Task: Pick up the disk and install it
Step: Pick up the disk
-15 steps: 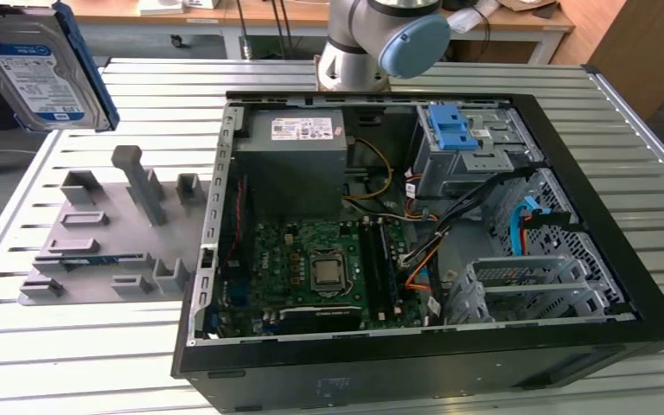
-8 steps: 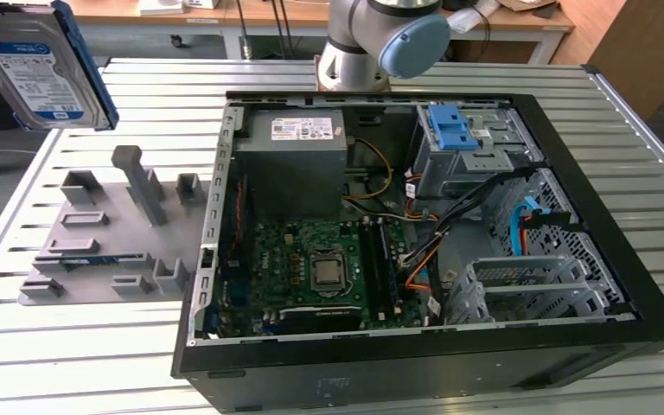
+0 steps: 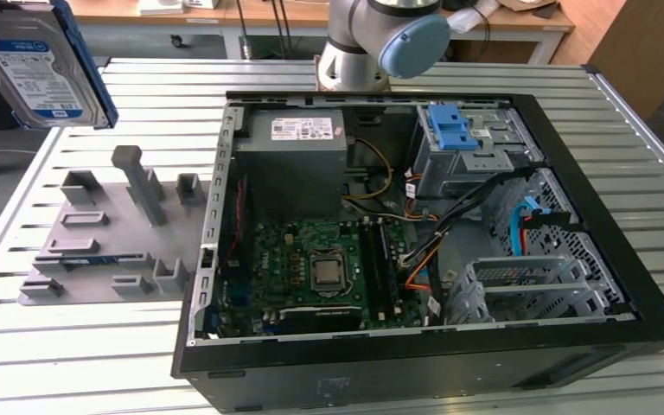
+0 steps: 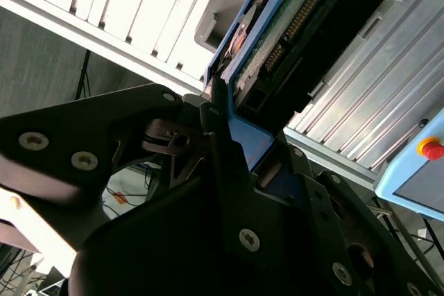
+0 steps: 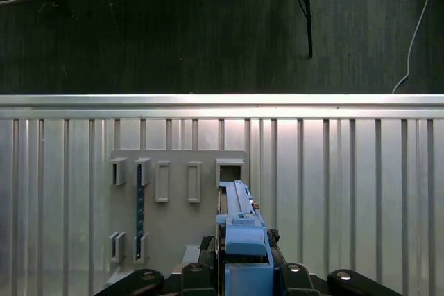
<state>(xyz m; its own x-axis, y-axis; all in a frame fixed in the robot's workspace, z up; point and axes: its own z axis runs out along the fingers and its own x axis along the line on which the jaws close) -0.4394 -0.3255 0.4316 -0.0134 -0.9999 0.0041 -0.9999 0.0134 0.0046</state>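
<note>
Half done, I reckon. Exterior view: the disk (image 3: 44,69), a flat silver-grey hard drive with a blue plastic frame, hung in the air, well apart from the open black computer case (image 3: 609,346). Second wrist view: the end effector (image 4: 250,136) pinched that frame. First wrist view: disk above the grey slotted holder (image 5: 177,223). Install was left.

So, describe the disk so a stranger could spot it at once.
From the open computer case, look to the exterior view's left, beyond the grey fixture plate. The disk hangs there in the gripper. Nothing nearby shares its white-and-blue label and blue frame.
</note>
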